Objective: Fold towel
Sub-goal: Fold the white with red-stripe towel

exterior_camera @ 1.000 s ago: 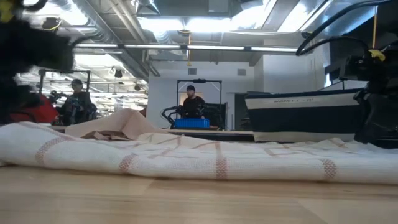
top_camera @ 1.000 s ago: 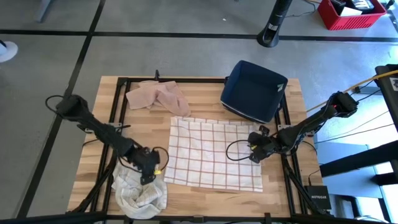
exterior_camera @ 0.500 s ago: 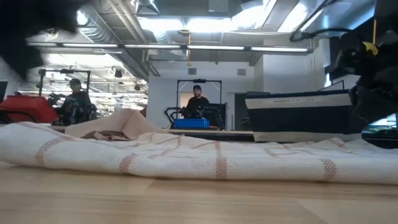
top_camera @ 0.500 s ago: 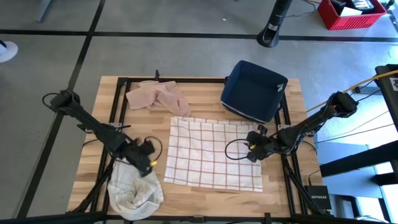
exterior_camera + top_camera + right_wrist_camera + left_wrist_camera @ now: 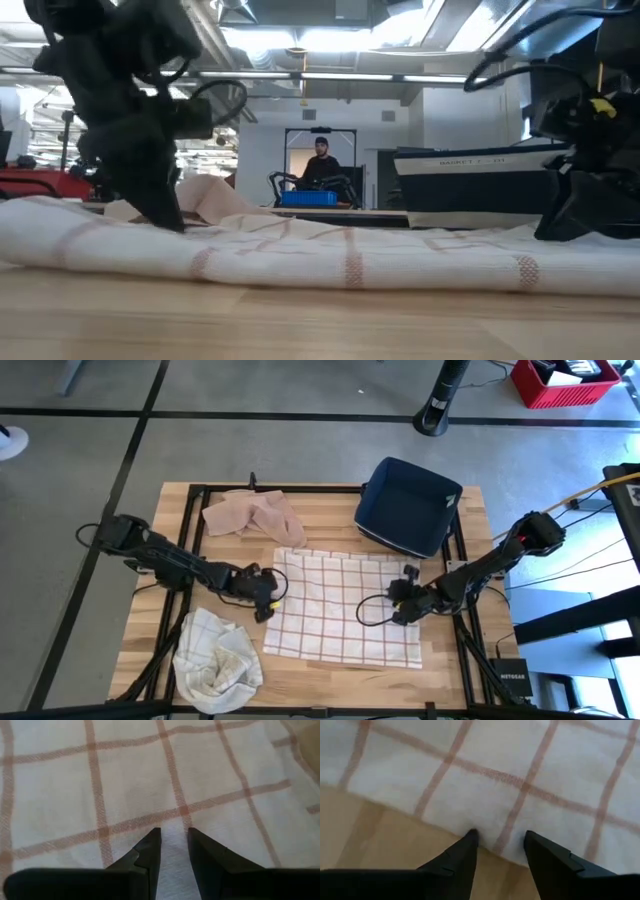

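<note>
The left hand [image 5: 268, 603] sat at the nine o'clock edge of the checked towel [image 5: 345, 610], its fingers [image 5: 465, 851] parted and straddling the hem, tips down on the wood and cloth with nothing yet pinched. The right hand [image 5: 395, 612] rested on the towel's three o'clock side, fingers [image 5: 150, 847] set narrowly apart with their tips pressed onto the fabric, holding nothing that could be seen.

The towel lay spread nearly flat at the centre of the tabletop [image 5: 330, 510], slightly rumpled along its near edge in the low view. It looked thin, light and limp, so it would likely sag and drag unless lifted at two points together; the edge or corners seemed the sensible places to take hold, with a shallow pinch to catch a single layer.

Farther out, a pink cloth [image 5: 252, 516] lay at eleven o'clock, a dark blue bin [image 5: 407, 506] at one o'clock, and a crumpled white cloth [image 5: 218, 662] at seven o'clock.
</note>
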